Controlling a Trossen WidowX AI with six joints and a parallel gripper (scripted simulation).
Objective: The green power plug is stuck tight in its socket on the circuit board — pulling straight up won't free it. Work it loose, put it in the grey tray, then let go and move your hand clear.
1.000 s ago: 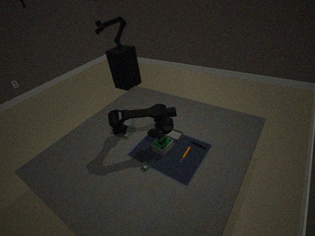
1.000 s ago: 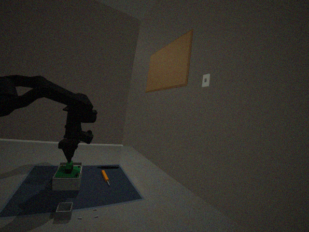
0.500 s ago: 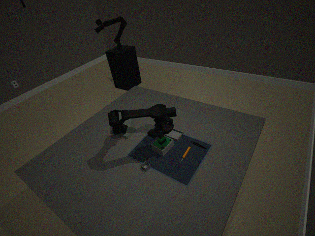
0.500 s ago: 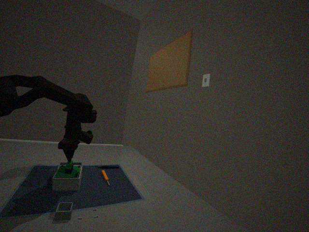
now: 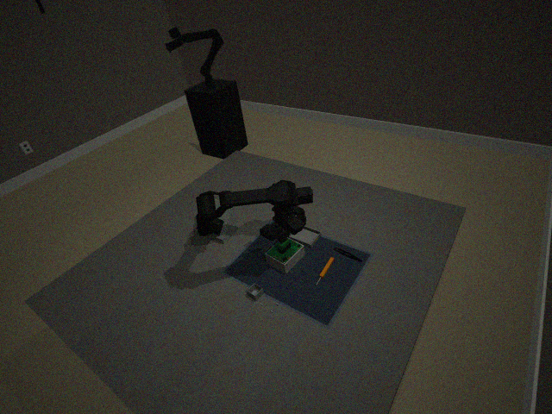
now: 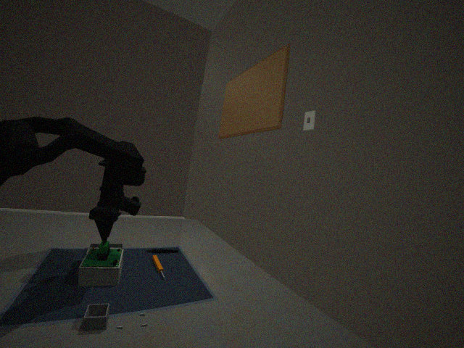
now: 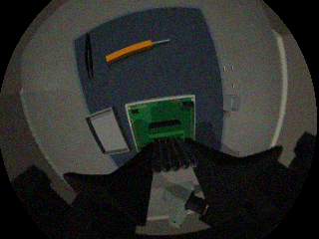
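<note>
The green power plug [image 5: 282, 244] [image 6: 104, 246] [image 7: 167, 133] stands at the dark socket on the green circuit board [image 6: 112, 259] [image 7: 143, 120], which sits in an open pale box [image 5: 291, 265] [image 6: 98, 276]. My gripper [image 5: 281, 239] [image 6: 104, 241] [image 7: 169, 143] points down over the board and is shut on the plug's top. The fingers hide part of the plug, and how deep it sits in the socket cannot be told. The grey tray [image 5: 305, 236] [image 7: 110, 133] is empty and lies beside the box, left of it in the wrist view.
An orange screwdriver [image 5: 326, 267] [image 6: 157, 263] [image 7: 130, 51] and black tweezers [image 5: 348, 254] [image 6: 162, 251] [image 7: 89, 56] lie on the blue mat [image 5: 307, 298] [image 6: 138, 288]. A small open bin [image 5: 254, 291] [image 6: 96, 322] stands at the mat's edge, with several tiny pieces near it.
</note>
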